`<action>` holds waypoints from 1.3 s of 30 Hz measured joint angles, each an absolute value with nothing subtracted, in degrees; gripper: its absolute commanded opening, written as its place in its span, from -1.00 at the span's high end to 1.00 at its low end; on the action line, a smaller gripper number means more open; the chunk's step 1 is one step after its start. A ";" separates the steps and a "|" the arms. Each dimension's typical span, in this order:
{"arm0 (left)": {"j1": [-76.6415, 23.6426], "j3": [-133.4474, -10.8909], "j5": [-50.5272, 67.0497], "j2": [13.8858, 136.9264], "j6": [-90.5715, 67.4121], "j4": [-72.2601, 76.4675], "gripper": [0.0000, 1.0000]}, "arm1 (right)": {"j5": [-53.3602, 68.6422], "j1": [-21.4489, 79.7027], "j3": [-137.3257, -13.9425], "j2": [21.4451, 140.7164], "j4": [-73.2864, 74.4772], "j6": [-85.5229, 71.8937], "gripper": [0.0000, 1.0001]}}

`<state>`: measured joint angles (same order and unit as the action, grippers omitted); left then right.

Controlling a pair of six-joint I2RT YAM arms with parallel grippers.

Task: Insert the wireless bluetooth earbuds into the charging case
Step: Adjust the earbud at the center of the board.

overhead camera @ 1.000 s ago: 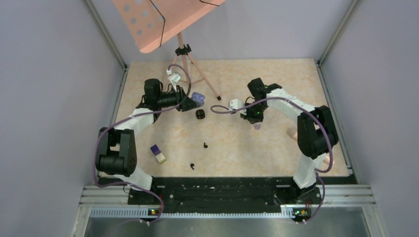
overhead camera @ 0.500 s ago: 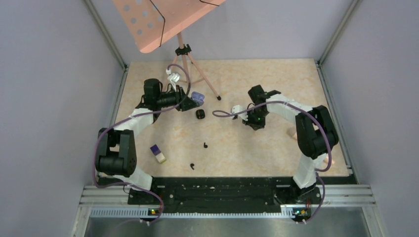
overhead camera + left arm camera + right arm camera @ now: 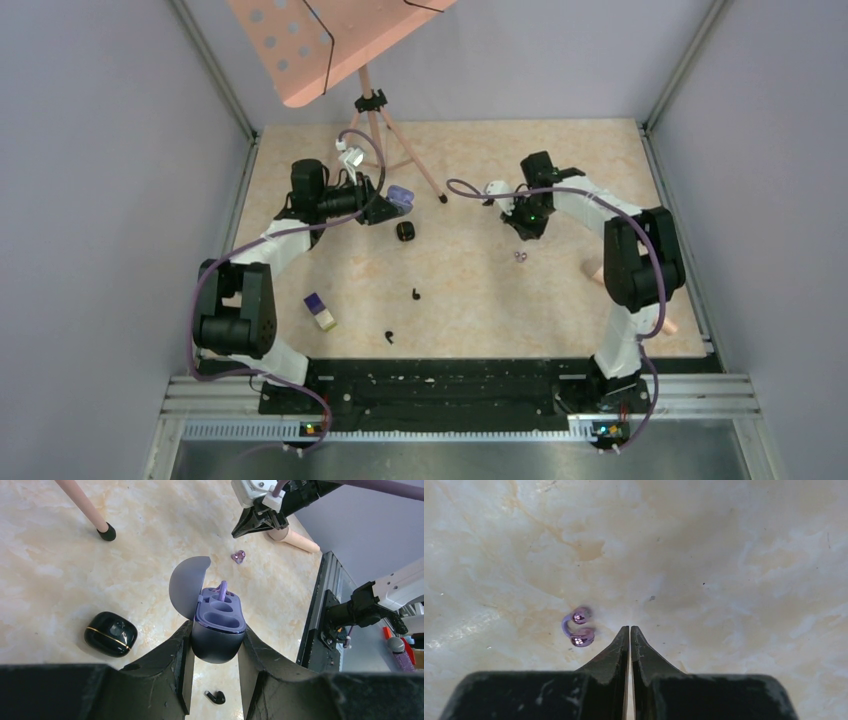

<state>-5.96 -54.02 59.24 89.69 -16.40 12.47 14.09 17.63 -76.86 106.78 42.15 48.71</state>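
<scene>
My left gripper (image 3: 217, 630) is shut on the base of the purple charging case (image 3: 218, 642), whose lid (image 3: 189, 585) stands open. One purple earbud (image 3: 222, 587) sticks up in the case's far slot; the near slot is empty. In the top view the case (image 3: 400, 197) is at the back left. A second purple earbud (image 3: 578, 626) lies on the table just left of my right gripper (image 3: 629, 628), which is shut and empty. From above, this earbud (image 3: 520, 256) lies in front of the right gripper (image 3: 527, 228). Two black earbuds (image 3: 415, 294) (image 3: 389, 337) lie nearer the front.
A closed black case (image 3: 405, 231) sits beside the left gripper. A purple-and-cream block (image 3: 320, 311) lies at the front left. A pink music stand (image 3: 330, 40) stands at the back, one black-tipped leg (image 3: 442, 198) between the arms. Another pink leg (image 3: 597, 272) lies at the right.
The right gripper dipped over the loose purple earbud, then drew back toward the rear of the table, leaving the earbud where it lay. The left arm has not moved.
</scene>
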 measured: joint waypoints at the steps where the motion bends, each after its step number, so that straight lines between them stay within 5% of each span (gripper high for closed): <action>1: -5.96 -54.00 59.24 89.69 -16.43 12.47 1.00 | 13.80 17.47 -76.86 107.09 42.13 48.75 0.95; 39: -5.96 -53.82 59.27 89.73 -18.85 16.45 1.00 | 11.49 27.27 -69.84 105.65 44.86 41.25 0.92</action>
<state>-5.96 -53.82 59.27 89.73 -18.85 16.45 11.49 27.27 -69.84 105.65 44.86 41.25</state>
